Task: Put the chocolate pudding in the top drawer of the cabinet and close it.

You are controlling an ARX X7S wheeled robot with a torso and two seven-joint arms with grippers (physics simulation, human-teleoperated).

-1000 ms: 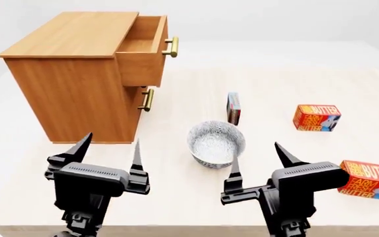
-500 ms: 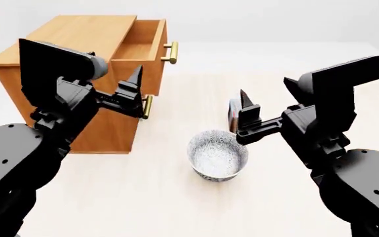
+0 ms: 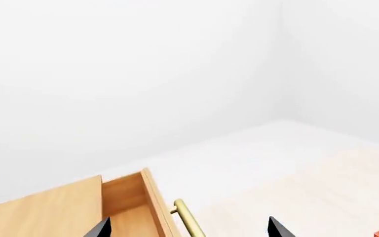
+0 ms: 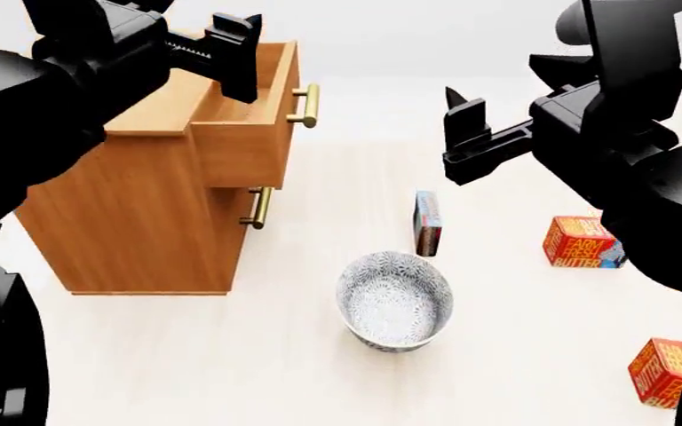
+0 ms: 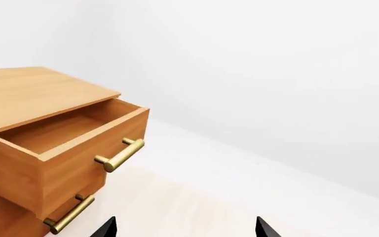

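So the small upright dark brown-red chocolate pudding box with the light blue edge (image 4: 428,223) is standing on the pale wood desk (image 4: 281,355), just behind the blue-and-white patterned bowl (image 4: 394,299) and well apart from the boxy orange-brown wooden cabinet (image 4: 139,213). The cabinet's top drawer with the brass bar handle (image 4: 249,115) is pulled out, nothing visible inside from the right wrist view. Both arms are raised: left gripper (image 4: 237,55) up by the drawer, right gripper (image 4: 469,142) above the pudding. Both sets of jaws are spread apart, holding nothing. Two orange-red butter boxes (image 4: 582,241) sit off to the right.
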